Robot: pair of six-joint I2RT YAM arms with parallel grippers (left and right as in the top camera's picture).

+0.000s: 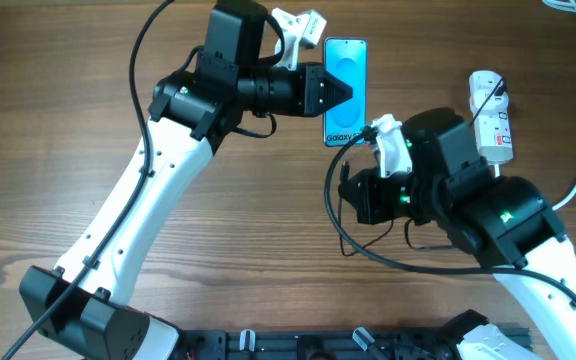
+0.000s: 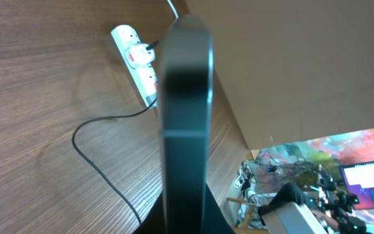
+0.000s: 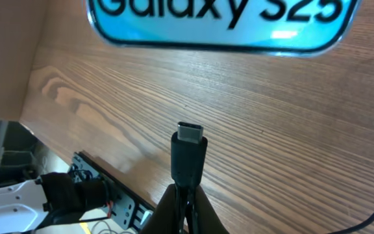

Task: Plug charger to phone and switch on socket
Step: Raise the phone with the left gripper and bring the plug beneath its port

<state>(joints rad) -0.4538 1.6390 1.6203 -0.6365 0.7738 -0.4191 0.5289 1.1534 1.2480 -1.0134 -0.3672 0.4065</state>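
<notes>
Charger (image 3: 188,156) meets phone (image 3: 219,26): the connector tip juts straight out of my right gripper (image 3: 187,208), aimed at the phone's lettered end, near it but not touching. To seat it well, I judge the tip must line up with the port on that bottom edge, which I cannot see from here, and then go straight in while the other arm braces the phone. The right jaws are nearly together, pinched on the connector's dark body just below the tip. My left gripper (image 1: 334,92) is closed on the phone's long side, screen up, at the far middle of the table (image 1: 88,60). Socket (image 1: 492,115) lies off to the right, well apart.
</notes>
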